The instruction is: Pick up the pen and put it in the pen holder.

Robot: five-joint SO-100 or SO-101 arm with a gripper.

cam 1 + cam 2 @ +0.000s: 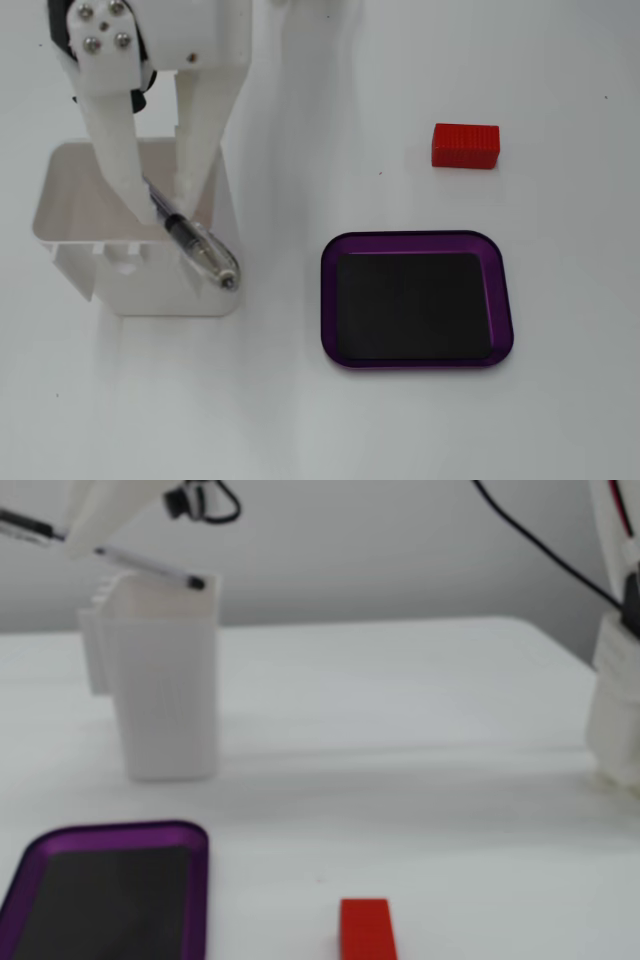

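Above the open top of the white pen holder (70,205), the gripper (158,207) clamps the pen (193,246) slantwise, its clear end jutting past the holder's near-right corner, with the purple tray (417,299) right of the holder and a red block (465,145) beyond.
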